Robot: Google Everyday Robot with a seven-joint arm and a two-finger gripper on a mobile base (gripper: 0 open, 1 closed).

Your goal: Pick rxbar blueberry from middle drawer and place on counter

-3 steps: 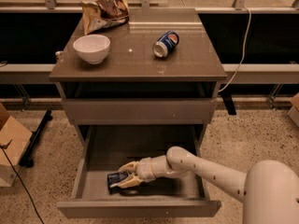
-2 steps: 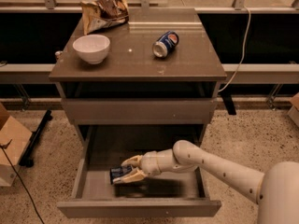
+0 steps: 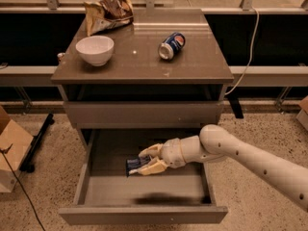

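Observation:
The middle drawer is pulled open below the counter. The rxbar blueberry, a dark blue bar with white patches, is held between the fingers of my gripper, lifted a little above the drawer floor in the drawer's middle. My white arm reaches in from the lower right. The gripper is shut on the bar's right end, and the fingers hide part of it.
On the counter lie a white bowl at the left, a crumpled chip bag at the back left and a blue soda can on its side at the right. A cardboard box stands on the floor at the left.
My gripper has risen and moved slightly toward the drawer's back with the bar in it; the bar has left the drawer floor.

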